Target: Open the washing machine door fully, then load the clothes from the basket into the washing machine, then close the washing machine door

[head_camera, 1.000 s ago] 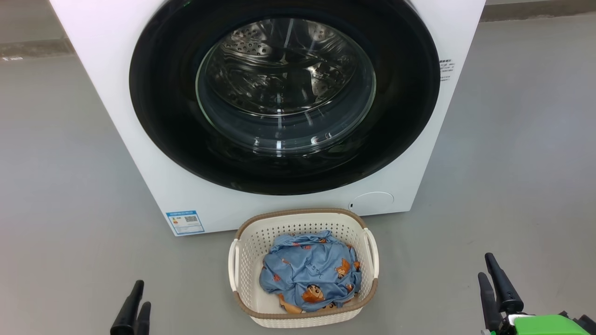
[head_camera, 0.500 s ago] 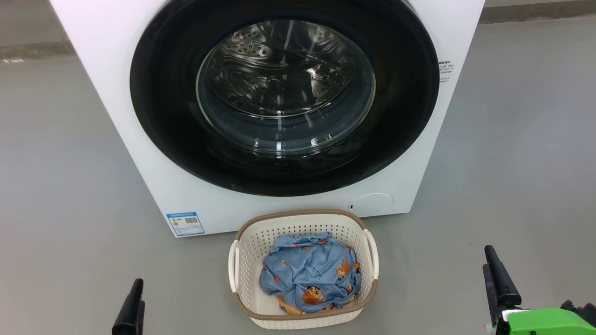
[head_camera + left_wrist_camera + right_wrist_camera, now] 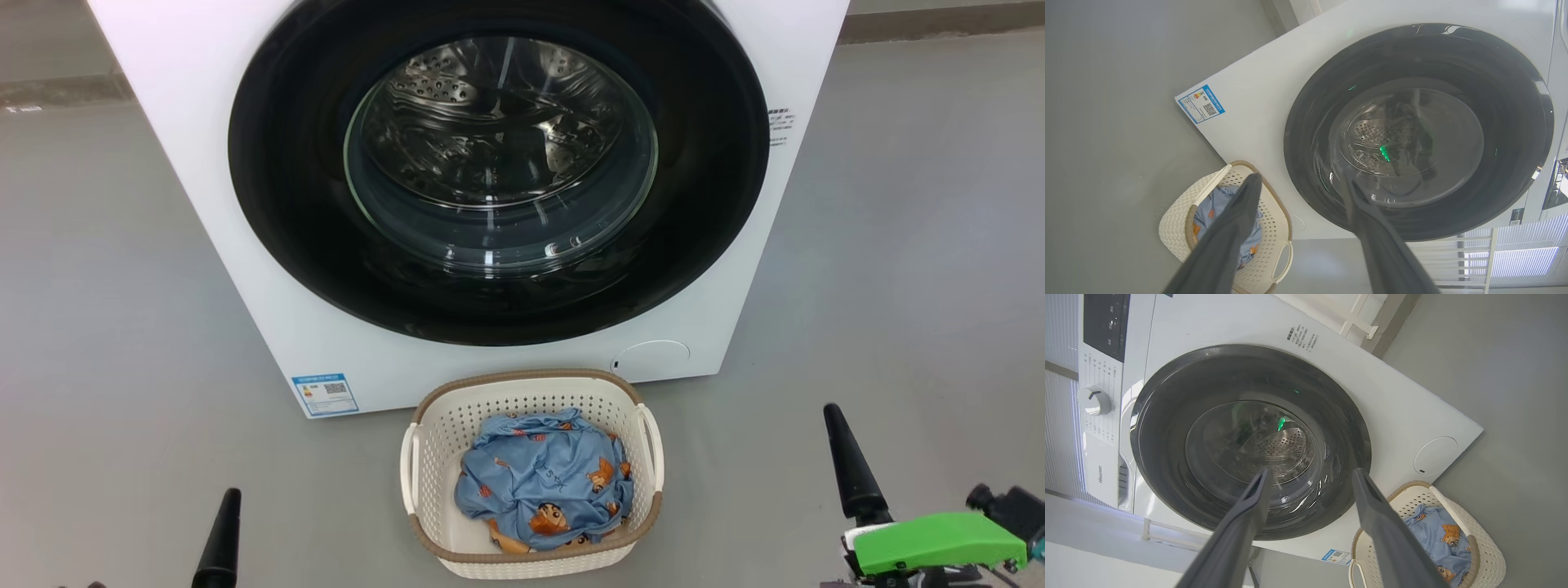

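Head view: the right gripper (image 3: pixel 842 447) has lifted and turned since a moment ago. One dark finger now points up to the right of the basket (image 3: pixel 522 380), its tip higher in the picture than before, with a green wrist part below it. The left gripper (image 3: pixel 222 531), to the left of the basket, has also turned edge-on and sits low. Both wrist views show the jaws wide apart and empty.

The washing machine door (image 3: pixel 286 204), behind the basket, is shut flat against the white front, and its glass shows the steel drum. Judging by this, the arms are only starting toward the door and opening has not begun. The clothes (image 3: pixel 543 482) lie inside the basket, which stands on the grey floor (image 3: pixel 106 327).

Count: one washing machine (image 3: pixel 204 163), one door, one basket, one bundle of blue printed clothes, two grippers, one blue label (image 3: pixel 325 394), one round cap (image 3: pixel 653 358).
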